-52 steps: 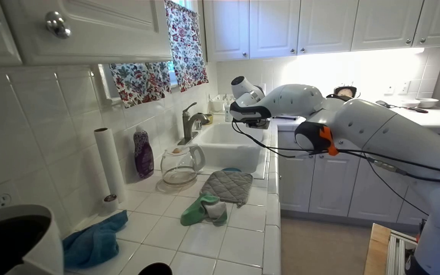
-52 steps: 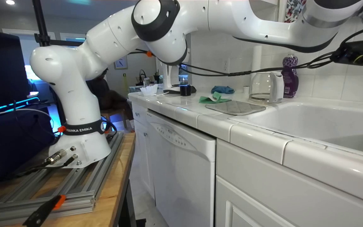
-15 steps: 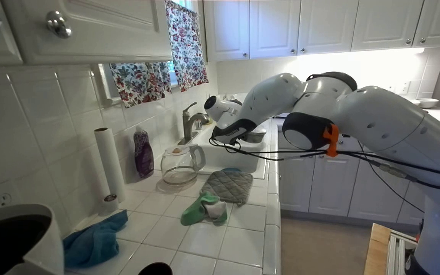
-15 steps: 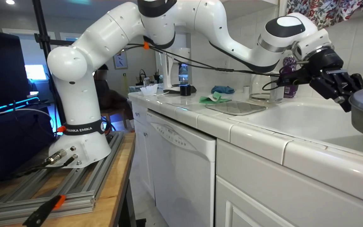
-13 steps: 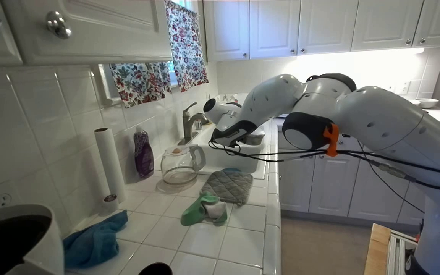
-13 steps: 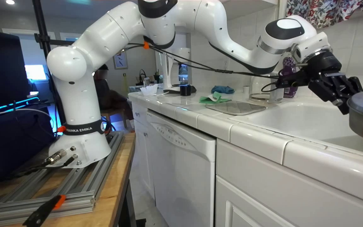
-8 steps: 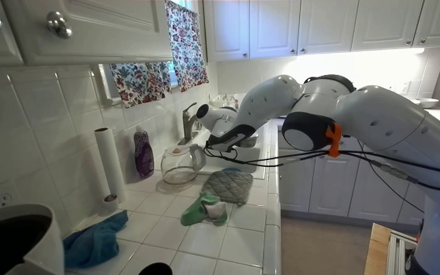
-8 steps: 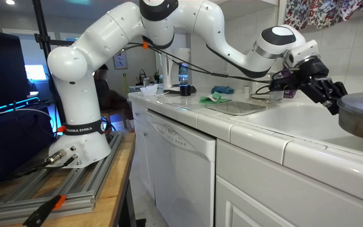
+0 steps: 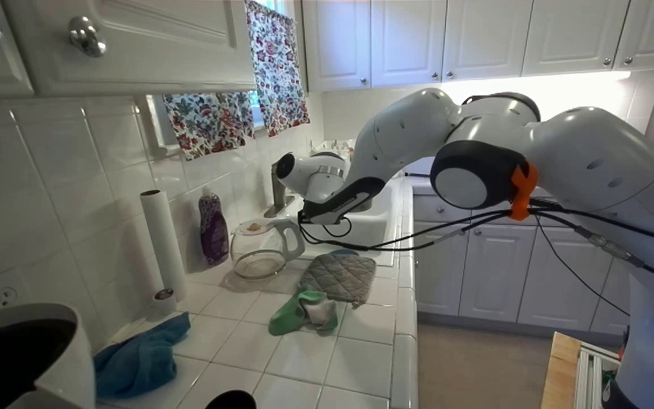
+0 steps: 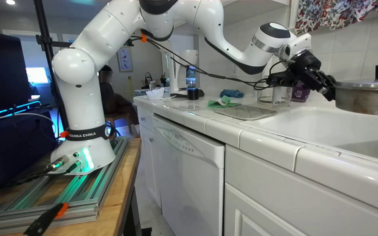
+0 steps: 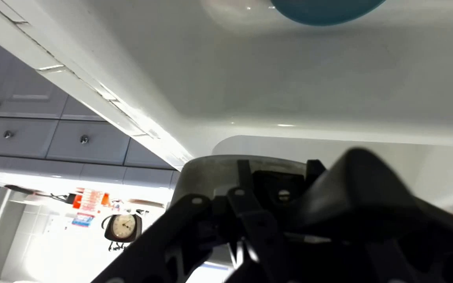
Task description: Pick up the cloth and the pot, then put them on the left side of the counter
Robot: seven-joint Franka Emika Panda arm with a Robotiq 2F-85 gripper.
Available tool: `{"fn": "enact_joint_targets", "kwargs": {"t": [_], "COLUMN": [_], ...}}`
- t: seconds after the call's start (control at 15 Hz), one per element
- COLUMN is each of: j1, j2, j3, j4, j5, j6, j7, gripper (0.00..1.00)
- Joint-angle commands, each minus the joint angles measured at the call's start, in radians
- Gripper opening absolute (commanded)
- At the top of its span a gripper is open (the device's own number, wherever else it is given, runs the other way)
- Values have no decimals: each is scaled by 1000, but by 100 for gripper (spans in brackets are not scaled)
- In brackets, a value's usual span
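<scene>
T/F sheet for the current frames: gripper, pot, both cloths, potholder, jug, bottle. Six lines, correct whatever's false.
1. The gripper is holding the pot. True.
2. The pot is already resting on the counter. False: it is held up over the sink.
3. The grey potholder lies between the green cloth and the sink. True.
4. The blue cloth is in the sink. False: the blue cloth lies on the counter.
5. The purple bottle has tipped onto its side. False: the purple bottle stands upright.
6. The glass jug is between the purple bottle and the grey potholder. True.
</scene>
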Motion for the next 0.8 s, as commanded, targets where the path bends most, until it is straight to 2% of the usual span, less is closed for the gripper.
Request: {"fn": "enact_joint_targets", "kwargs": {"t": [0.0, 0.33, 0.73], "j1": [-17, -71, -110], "j2": [-102, -161, -250], "j3": [84, 192, 272], "j4": [-92, -151, -309], "j5": [-111, -195, -289], "j6": [-12, -15, -24], "j7": [47, 36, 81], "gripper": [14, 14, 14]}}
